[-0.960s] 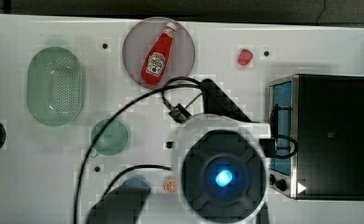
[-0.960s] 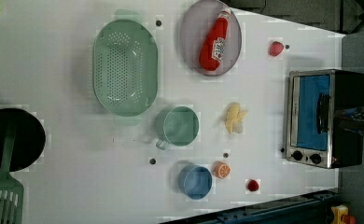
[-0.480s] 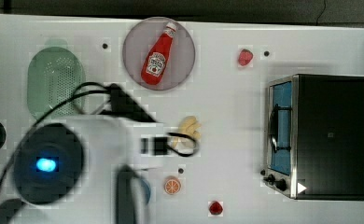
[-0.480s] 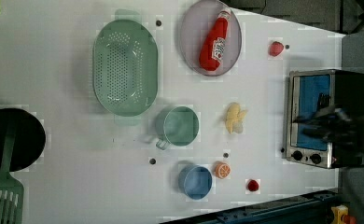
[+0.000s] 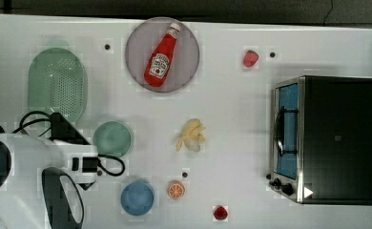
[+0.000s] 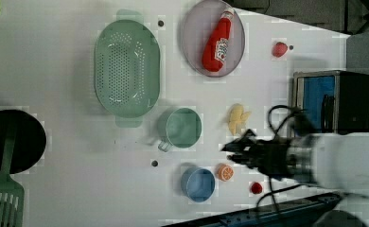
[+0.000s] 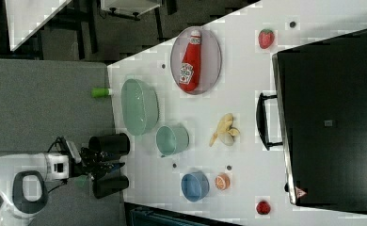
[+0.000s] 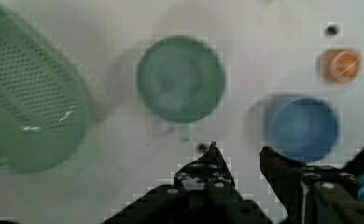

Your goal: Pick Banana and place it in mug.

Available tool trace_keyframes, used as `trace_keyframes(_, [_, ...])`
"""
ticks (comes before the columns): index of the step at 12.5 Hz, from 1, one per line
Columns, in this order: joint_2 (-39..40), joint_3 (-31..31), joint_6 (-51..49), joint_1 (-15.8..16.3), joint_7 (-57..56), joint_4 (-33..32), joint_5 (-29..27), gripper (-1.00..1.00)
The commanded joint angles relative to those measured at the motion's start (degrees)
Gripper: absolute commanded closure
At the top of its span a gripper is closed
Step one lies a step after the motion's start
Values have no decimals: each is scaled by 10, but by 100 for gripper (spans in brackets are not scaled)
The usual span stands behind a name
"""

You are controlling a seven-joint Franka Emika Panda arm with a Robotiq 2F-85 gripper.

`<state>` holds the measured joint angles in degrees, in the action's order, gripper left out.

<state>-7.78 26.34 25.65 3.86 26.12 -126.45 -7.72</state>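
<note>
A: What had just been changed?

B: The arm had been swung across the top view, from above the banana (image 5: 192, 135) to beside the mug (image 5: 112, 138). The pincer (image 8: 238, 156) was seen with its jaws parted and nothing held between them. No grasp had been made, so the pick was judged still to be done.

A: And the things themselves?

B: The banana, a pale, stubby, matte bunch, was left on the smooth white worktop (image 5: 232, 100), well apart from the pincer. The round, glossy sea-green mug was found just ahead of the pincer.

A blue bowl (image 8: 302, 126) and an orange slice (image 8: 339, 64) lay near the gripper (image 8: 238, 151); a green colander (image 8: 28, 95) stood farther away.
</note>
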Motion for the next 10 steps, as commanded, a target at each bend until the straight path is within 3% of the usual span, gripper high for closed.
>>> trace_keyframes(1, [20, -1, 78, -8, 103, -40, 2, 32])
trace_keyframes(7, [143, -6, 231, -8, 116, -74, 30, 32])
trace_keyframes(8, [161, -9, 252, -8, 118, -74, 42, 24])
trace_keyframes(10, [186, -12, 283, -8, 121, -75, 58, -18])
